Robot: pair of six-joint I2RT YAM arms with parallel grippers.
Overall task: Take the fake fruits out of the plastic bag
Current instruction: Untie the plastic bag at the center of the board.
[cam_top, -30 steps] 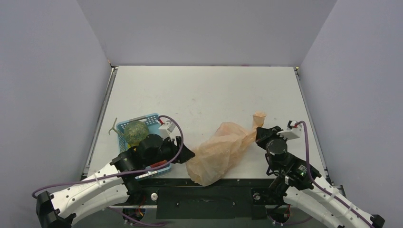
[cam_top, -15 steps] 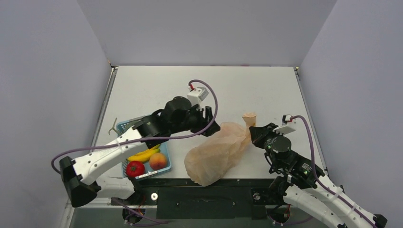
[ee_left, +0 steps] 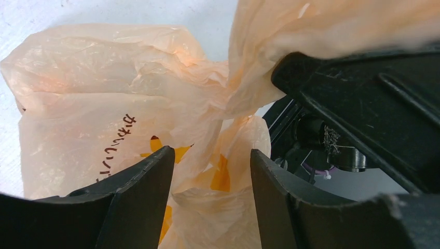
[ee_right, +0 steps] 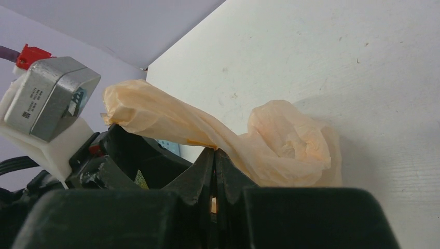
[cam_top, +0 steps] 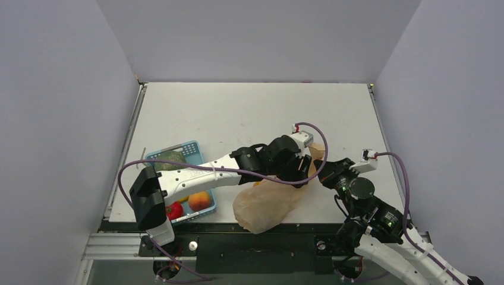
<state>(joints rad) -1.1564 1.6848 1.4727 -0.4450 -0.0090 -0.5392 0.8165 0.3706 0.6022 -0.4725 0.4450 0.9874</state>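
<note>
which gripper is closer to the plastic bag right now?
Right. The right gripper is shut on the twisted top of the plastic bag; the left gripper hovers open over its body.

Pale peach-orange translucent bag (cam_top: 270,205), yellow-orange marks plus dark printed script. Blue mesh basket (cam_top: 191,146). Green melon (cam_top: 170,158), red tomato (cam_top: 173,210), orange-pink peach (cam_top: 199,200). Off-white table (cam_top: 238,113), faint smudges. White arms (cam_top: 196,175), black joints and fingers (ee_left: 129,202), purple cables (ee_right: 6,50). Grey-and-white camera block (ee_right: 46,98), red tab. Lavender walls (cam_top: 59,89).

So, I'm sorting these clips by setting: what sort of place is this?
Probably a robot lab test cell: a white table boxed in by plain lavender walls, with a left arm and right arm mounted at its near edge.
</note>
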